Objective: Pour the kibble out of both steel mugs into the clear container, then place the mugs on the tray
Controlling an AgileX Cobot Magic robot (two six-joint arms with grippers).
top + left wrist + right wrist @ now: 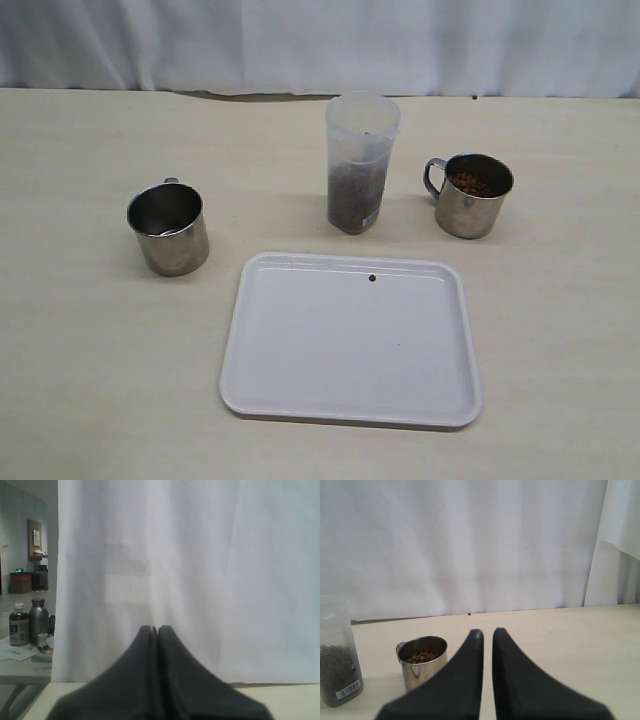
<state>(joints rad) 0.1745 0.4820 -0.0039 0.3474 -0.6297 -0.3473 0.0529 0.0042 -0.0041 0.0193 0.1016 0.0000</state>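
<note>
In the exterior view the clear container (360, 165) stands behind the tray, about half full of kibble (355, 195). The left steel mug (168, 228) looks empty. The right steel mug (470, 195) holds kibble (472, 184). The white tray (300, 380) lies in front, bare except for one stray pellet (372, 278). Neither gripper shows in the exterior view. My left gripper (155, 628) is shut and faces the white curtain. My right gripper (487, 632) is open by a narrow gap with nothing in it. It sits back from the right mug (422, 666) and the container (339, 667).
A white curtain (320, 40) closes off the far edge of the beige table (80, 350). In the left wrist view, bottles (27, 622) stand on another table beyond the curtain's edge.
</note>
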